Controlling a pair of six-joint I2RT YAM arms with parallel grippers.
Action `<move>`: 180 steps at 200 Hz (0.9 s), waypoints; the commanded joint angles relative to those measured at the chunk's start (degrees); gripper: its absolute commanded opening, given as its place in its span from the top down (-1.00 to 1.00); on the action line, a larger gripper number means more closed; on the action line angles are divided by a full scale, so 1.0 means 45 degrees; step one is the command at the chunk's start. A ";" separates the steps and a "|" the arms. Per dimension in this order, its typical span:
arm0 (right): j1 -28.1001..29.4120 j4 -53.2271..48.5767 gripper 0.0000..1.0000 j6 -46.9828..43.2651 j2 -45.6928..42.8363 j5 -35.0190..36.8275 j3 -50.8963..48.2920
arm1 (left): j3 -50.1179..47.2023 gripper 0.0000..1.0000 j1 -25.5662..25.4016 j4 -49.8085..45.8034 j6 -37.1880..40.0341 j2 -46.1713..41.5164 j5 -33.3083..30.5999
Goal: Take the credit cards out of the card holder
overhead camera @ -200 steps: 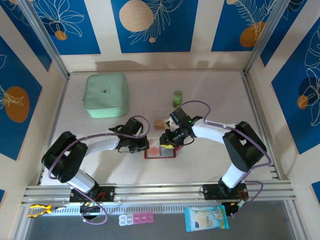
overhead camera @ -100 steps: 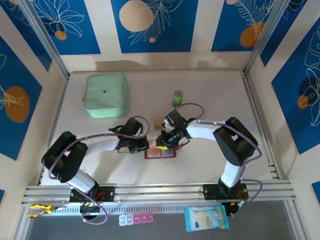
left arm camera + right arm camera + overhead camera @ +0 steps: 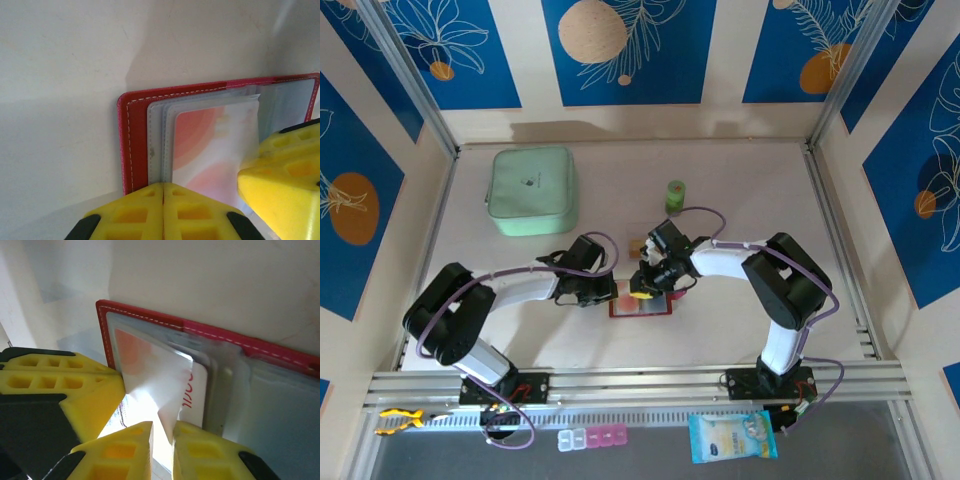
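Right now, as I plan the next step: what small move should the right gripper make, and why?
Probably close the right gripper fully: its jaws leave a slit around the edge of the top beige-orange credit card, while the shut left gripper seems to pin the red folding wallet.

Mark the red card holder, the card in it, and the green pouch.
red folding card holder [image 3: 215,335], right wrist view, stitched border.
pale orange-printed credit card [image 3: 195,135], left wrist view, orange print.
mint-green square pouch [image 3: 532,190], top external view, centre.
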 commanded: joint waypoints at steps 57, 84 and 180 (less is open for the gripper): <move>0.0171 -0.1665 0.52 -0.0384 0.0282 0.0857 0.0592 | -0.0065 0.79 0.0158 -0.0471 0.0150 -0.0068 0.0079; 0.0210 -0.2096 0.52 -0.0561 -0.0011 0.1361 0.0624 | -0.0042 0.75 0.0148 -0.0515 0.0149 -0.0183 0.0072; 0.0443 -0.2714 0.51 -0.0914 -0.0170 0.1752 0.1154 | 0.0316 0.74 0.0153 -0.0891 0.0247 -0.0420 0.0023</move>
